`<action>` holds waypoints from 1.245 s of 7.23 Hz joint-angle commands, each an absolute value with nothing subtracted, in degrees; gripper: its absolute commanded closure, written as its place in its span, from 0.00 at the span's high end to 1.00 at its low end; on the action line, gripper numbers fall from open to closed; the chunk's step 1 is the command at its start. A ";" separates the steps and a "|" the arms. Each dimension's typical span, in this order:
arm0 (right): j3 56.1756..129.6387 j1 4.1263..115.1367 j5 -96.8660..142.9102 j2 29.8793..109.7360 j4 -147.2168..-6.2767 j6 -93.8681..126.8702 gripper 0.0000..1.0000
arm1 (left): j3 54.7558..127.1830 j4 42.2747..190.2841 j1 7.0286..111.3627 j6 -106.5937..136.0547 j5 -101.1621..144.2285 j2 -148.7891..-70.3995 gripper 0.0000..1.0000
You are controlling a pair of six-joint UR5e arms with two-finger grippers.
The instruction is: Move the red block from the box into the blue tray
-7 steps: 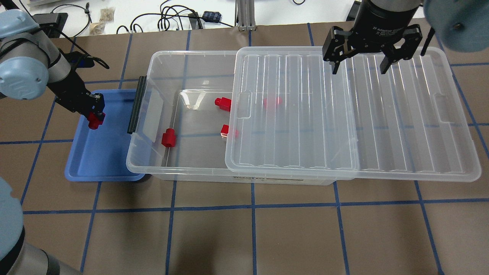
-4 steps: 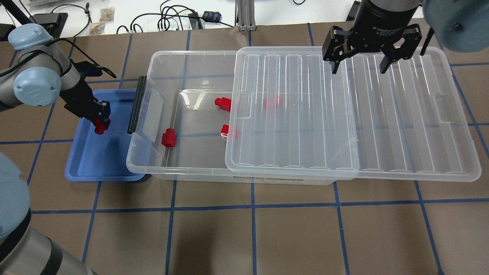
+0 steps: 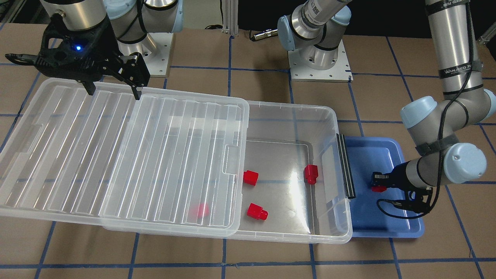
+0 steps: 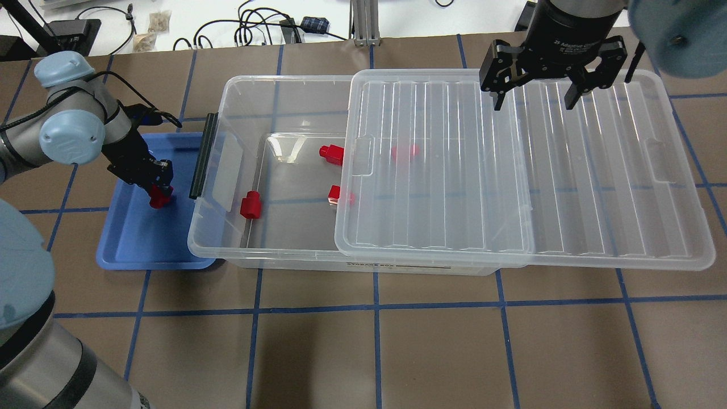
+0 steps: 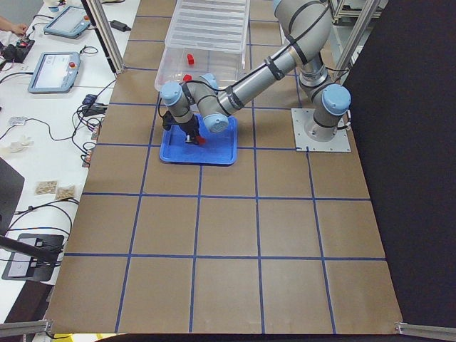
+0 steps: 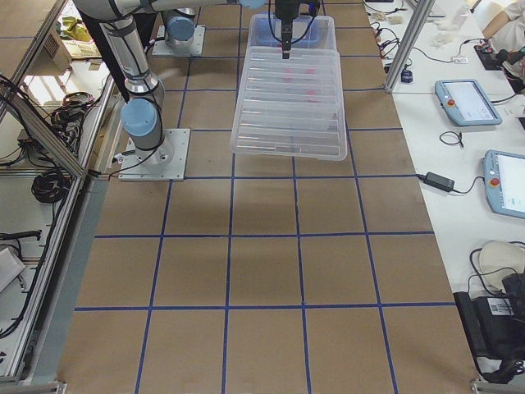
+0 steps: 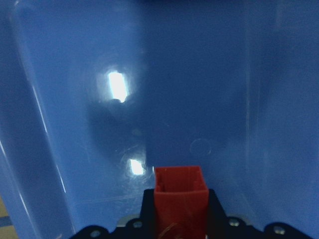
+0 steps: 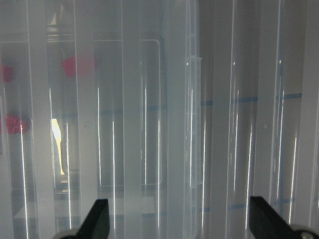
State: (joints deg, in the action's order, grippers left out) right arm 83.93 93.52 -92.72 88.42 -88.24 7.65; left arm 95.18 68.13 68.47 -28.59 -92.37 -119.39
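Note:
My left gripper (image 4: 159, 196) is shut on a red block (image 4: 158, 199) and holds it low over the blue tray (image 4: 136, 238), near the tray's middle. The left wrist view shows the block (image 7: 180, 196) between the jaws with blue tray floor (image 7: 164, 89) close below. The clear box (image 4: 238, 250) holds several more red blocks (image 4: 250, 205) (image 4: 331, 153) (image 4: 341, 195), one (image 4: 404, 151) under the slid-aside ribbed lid (image 4: 511, 170). My right gripper (image 4: 533, 102) is open and empty above the lid's far edge. In the front view the held block (image 3: 377, 188) sits over the tray (image 3: 387, 228).
The lid (image 3: 116, 155) overhangs the box on the robot's right. The box's black bar (image 4: 203, 156) lies next to the tray. Cables and small items (image 4: 267, 28) lie on the white bench beyond the table. The brown table (image 4: 375, 352) has blue tape lines.
My left gripper has moved with the red block toward the near, box side of the tray and seems lower. The right gripper has not moved.

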 commanded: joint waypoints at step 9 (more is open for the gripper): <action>84.02 93.52 -92.72 88.42 -88.33 7.29 1.00 | 81.58 86.92 77.92 -15.03 -91.42 -103.74 1.00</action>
